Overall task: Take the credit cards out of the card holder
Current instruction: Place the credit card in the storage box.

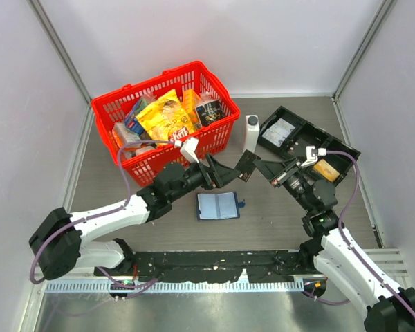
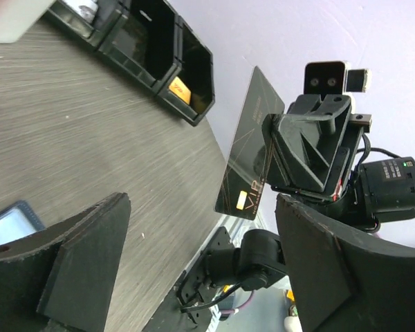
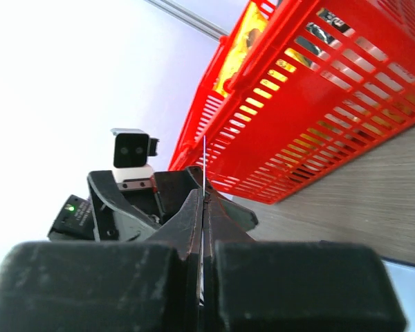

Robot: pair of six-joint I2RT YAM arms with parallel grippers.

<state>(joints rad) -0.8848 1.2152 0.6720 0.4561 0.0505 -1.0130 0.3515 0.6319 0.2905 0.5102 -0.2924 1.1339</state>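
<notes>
A grey wood-grain table (image 1: 270, 214) sits boxed in by pale, plain walls (image 1: 214, 41). In the top view, metal corner posts (image 1: 59, 48) run up at 11 and 1 o'clock. At 11 o'clock a red basket (image 1: 167, 117) full of snack packets stands on the surface.

The left arm reaches in from 8 o'clock toward the middle. The left gripper (image 1: 236, 174) has its fingers (image 2: 83, 256) spread wide, one on each side of a dark credit card (image 2: 252, 138), and neither touches it. That card, marked VIP in gold, hangs on edge in the air above the table's centre. The right gripper (image 3: 203, 207) pinches it at its 3 o'clock side, fingers pressed together on the thin plastic.

Just toward 6 o'clock of the card, the card holder (image 1: 218, 205) lies open and flat on the table, pale sleeves facing up. A white bottle (image 1: 252, 133) stands at 1 o'clock, beside a black compartment tray (image 1: 311, 126) at 2 o'clock. An orange-gold credit card (image 1: 325, 169) lies in the tray's nearest compartment.
</notes>
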